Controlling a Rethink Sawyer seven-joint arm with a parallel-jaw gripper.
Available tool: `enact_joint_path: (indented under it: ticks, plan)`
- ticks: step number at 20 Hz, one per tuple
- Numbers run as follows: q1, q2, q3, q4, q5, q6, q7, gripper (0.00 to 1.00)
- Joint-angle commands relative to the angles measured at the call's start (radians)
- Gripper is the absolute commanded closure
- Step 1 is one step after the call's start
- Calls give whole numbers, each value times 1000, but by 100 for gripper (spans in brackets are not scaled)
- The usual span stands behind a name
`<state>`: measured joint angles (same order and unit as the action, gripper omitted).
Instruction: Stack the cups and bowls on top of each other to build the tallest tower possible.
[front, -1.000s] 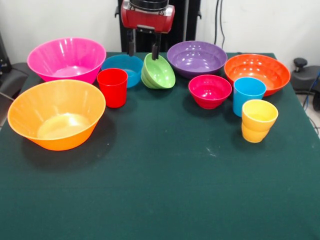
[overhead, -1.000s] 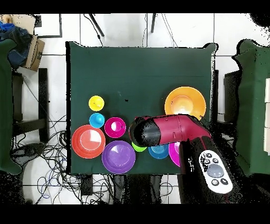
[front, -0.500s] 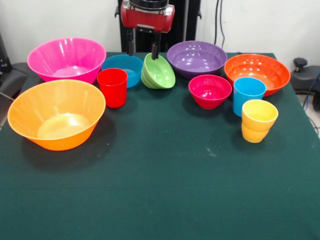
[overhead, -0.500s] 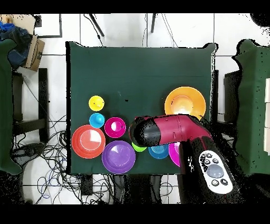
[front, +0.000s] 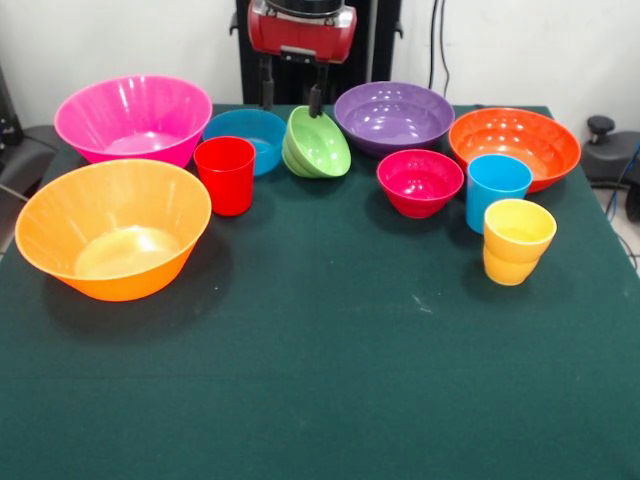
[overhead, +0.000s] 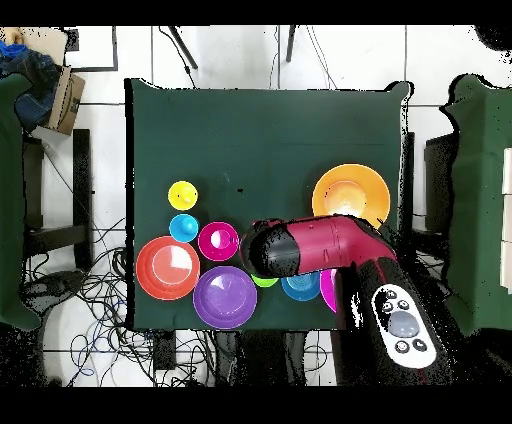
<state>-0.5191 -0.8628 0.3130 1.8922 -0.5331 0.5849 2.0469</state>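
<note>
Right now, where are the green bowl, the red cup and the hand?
green bowl (front: 318, 143), front view, on its tilted inner wall
red cup (front: 225, 177), front view, on its outer side
hand (front: 290, 98), front view, midway between its fingertips

My front camera looks level across the table (front: 330, 380) toward the gripper (front: 290, 98) at its far edge. My overhead camera looks straight down from high up. Both share the whole tabletop (overhead: 270, 130) around the gripper.
</note>
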Motion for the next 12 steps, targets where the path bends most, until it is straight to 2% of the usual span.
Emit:
enact_joint_path:
  ticks: [1, 6, 12]
  plan:
    - [44, 11, -4, 43, 12, -38, 73, 0]
    - [42, 12, 2, 81, 10, -158, 104, 0]
    - [60, 8, -27, 73, 10, -139, 98, 0]
